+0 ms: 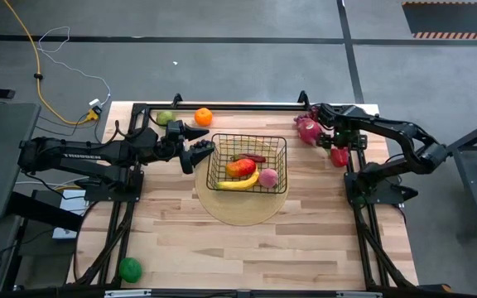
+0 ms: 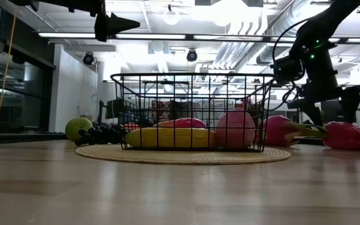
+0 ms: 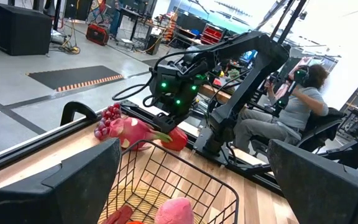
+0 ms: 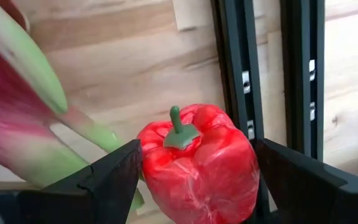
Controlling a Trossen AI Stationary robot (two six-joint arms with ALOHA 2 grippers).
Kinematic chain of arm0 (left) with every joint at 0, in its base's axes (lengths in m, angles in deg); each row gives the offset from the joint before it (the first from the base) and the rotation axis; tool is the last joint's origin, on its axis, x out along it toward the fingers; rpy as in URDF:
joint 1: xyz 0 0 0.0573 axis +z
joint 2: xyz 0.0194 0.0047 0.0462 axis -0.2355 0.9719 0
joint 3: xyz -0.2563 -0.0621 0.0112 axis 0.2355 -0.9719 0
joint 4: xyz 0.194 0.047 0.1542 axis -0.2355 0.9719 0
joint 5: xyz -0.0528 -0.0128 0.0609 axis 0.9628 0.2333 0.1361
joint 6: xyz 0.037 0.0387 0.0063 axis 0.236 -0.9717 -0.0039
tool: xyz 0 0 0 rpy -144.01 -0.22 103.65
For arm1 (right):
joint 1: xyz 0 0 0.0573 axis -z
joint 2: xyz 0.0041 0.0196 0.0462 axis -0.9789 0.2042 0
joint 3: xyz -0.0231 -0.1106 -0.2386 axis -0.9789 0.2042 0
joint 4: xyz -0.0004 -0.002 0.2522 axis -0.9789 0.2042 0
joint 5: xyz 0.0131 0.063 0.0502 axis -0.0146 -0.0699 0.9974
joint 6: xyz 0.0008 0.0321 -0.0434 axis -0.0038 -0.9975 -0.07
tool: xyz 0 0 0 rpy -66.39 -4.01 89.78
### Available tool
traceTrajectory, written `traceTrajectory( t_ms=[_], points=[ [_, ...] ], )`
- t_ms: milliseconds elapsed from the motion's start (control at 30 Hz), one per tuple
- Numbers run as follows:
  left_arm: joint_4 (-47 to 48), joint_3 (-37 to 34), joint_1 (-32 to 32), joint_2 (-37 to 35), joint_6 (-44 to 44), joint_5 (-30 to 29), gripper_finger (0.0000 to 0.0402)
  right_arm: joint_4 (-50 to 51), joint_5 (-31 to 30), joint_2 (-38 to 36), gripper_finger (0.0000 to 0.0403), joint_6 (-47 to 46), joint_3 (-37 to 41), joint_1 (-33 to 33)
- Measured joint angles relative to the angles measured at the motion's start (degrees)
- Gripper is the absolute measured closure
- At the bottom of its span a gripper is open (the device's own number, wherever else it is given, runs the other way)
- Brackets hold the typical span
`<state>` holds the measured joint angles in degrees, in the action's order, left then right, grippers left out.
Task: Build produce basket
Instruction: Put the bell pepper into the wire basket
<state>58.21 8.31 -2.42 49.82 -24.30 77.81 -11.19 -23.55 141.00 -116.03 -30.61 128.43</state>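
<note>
Mid-table: black wire-grid basket (image 1: 248,162) on round pale wooden disc (image 1: 242,199) | left gripper (image 1: 199,151) high above its left side, jaws wide | right gripper (image 4: 191,171) jaws wide astride red bell pepper (image 4: 199,163), far-right edge.

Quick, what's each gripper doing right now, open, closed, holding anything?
Left gripper: jaws open, holding nothing, high above the basket's left side.
Right gripper: jaws open around the red pepper, not yet closed on it.

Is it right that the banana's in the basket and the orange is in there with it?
Not quite. The banana does lie in the basket, but the orange sits outside it on the table, near the far edge beside a green fruit. The high view shows this.
</note>
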Motion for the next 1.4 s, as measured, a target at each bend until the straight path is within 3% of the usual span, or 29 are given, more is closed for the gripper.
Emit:
traceTrajectory(
  t_ms=[333,700,867,1267,1400],
  points=[
    [0.0,0.0,0.02,0.0,0.0,0.0,0.0009,0.67,1.48,0.0,0.0102,2.51,0.0,0.0],
    [0.0,0.0,0.0,0.0,0.01,0.02,0.0009,1.82,1.62,-2.0,0.0198,3.14,0.02,-2.43],
    [0.01,0.0,0.0,0.01,-0.01,0.02,0.0009,2.28,1.62,-9.18,0.0203,2.52,0.02,-5.68],
    [0.02,0.0,0.02,0.01,-0.01,0.02,0.0009,2.35,1.59,-35.4,0.024,-3.92,0.0,-12.64],
    [0.0,0.0,0.0,0.02,-0.01,0.0,0.0009,2.64,5.35,-40.05,0.0252,-4.71,0.0,-12.97]
  ],
)
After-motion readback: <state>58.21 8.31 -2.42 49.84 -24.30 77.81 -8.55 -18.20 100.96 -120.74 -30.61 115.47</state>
